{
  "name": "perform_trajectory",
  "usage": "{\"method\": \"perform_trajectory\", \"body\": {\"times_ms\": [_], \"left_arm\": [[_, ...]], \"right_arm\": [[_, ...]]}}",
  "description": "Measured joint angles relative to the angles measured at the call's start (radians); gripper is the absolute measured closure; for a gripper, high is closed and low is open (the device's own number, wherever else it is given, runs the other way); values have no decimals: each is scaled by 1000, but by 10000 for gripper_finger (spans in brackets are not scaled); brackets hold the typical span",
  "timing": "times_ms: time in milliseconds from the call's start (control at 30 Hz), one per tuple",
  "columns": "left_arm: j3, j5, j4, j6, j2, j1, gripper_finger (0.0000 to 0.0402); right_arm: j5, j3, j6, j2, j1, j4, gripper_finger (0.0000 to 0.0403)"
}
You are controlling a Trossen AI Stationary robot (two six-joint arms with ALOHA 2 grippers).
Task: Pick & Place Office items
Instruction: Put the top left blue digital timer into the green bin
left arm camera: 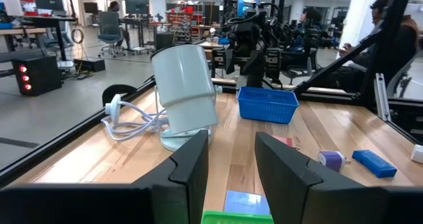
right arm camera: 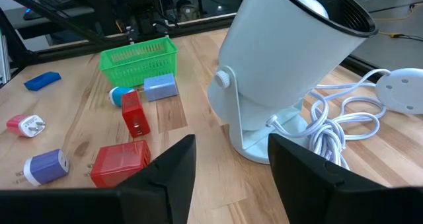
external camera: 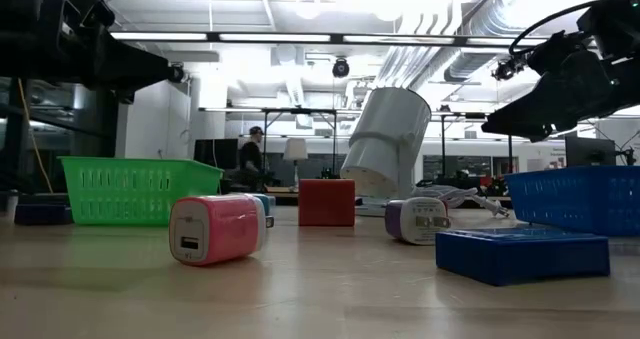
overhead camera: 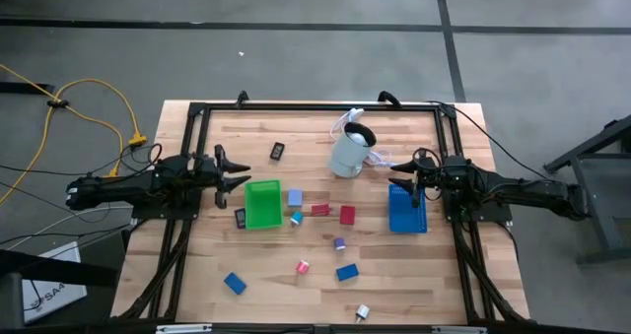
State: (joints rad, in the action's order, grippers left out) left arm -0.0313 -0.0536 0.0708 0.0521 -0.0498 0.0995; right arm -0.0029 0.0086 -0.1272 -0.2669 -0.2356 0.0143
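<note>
Left gripper: the left gripper hovers above the wooden slatted table, just beside the green plastic mesh tray. In its own wrist view the two dark fingers stand a little apart with tabletop, a pale blue block and the green tray's rim in view between them; it holds nothing.

Right gripper: the right gripper hangs over the far edge of the blue plastic mesh tray, its jaws parted and empty, pointed toward the pale cylindrical appliance.

Office items: none is in either tray. They lie loose between the trays and toward the near edge: a red block, a flat red piece, a pale blue block, a purple plug, a pink charger, two blue blocks, a white piece and black pieces.

Why placed so: each arm seems to wait beside its own tray, probably poised to sort pieces into the nearer one. The appliance tilts on its stand with its white cord coiled beside it; it looks like clutter to reach around.

Hard to make out: from above, finger spacing is too small to read. The level view cuts off both arms and partly hides a piece behind the pink charger. A teal piece near the green tray is only partly discernible.
</note>
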Motion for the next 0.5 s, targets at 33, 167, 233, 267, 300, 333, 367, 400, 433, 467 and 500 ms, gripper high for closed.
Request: {"method": "perform_trajectory", "body": {"times_ms": [33,167,233,267,300,333,367,400,433,467,500], "left_arm": [[0,4,0,-2,0,0,281],[-18,2,-32,-7,-1,0,281],[-35,-31,-54,-19,0,0,281],[-45,-52,-64,-23,-1,0,281],[-54,-67,-72,-25,-3,0,281],[-63,-83,-85,-25,-10,0,281],[-75,-94,-104,-21,-17,0,281],[-90,-106,-122,-11,-27,0,281],[-109,-118,-145,1,-41,0,281],[-127,-128,-172,17,-56,0,281],[-146,-140,-199,31,-72,0,281]], "right_arm": [[0,0,0,0,0,0,227],[0,0,0,0,0,0,227],[0,0,0,0,0,0,227],[0,0,0,0,0,0,227],[0,0,0,0,0,0,227],[0,0,0,0,0,0,227],[0,0,0,0,0,0,227],[0,0,0,0,0,0,227],[0,0,0,0,0,0,227],[0,0,0,0,0,0,227],[0,0,0,0,0,0,227]]}}
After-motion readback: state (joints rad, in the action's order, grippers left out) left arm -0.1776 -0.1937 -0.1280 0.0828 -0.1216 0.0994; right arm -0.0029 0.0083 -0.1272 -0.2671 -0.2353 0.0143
